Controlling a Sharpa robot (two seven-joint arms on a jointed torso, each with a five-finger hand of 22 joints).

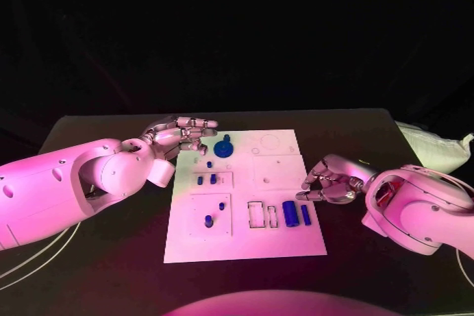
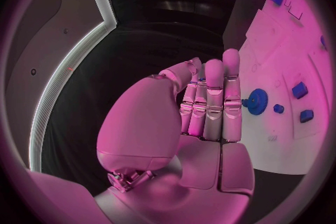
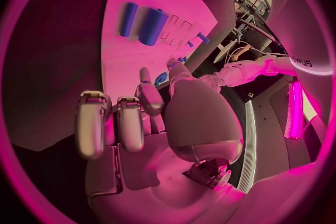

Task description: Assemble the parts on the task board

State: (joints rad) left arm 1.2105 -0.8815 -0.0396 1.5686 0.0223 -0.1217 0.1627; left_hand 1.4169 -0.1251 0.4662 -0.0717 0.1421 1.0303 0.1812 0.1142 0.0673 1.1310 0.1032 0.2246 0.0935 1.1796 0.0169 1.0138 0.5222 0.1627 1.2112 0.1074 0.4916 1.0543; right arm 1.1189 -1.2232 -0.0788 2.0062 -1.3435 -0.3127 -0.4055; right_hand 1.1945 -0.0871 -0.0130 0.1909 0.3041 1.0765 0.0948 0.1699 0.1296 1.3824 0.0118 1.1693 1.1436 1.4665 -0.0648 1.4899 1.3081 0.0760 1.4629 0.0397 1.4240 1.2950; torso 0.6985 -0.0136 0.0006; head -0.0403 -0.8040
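Gear-shaped blue part (image 1: pixel 224 149) stood at the far left of the task board (image 1: pixel 247 244), just right of the left hand (image 1: pixel 183 136); that hand lay nearest it, fingers together, extended, holding nothing. Right hand (image 1: pixel 331 181) hovered at the board's right edge, fingers loosely curled, empty, just beside two blue bars (image 1: pixel 295 213) whose long axes ran near-to-far. Left wrist view showed the gear's toothed rim (image 2: pixel 257 102) just right of the fingers' middle joints, apparently not touching; head view left that gap unclear.
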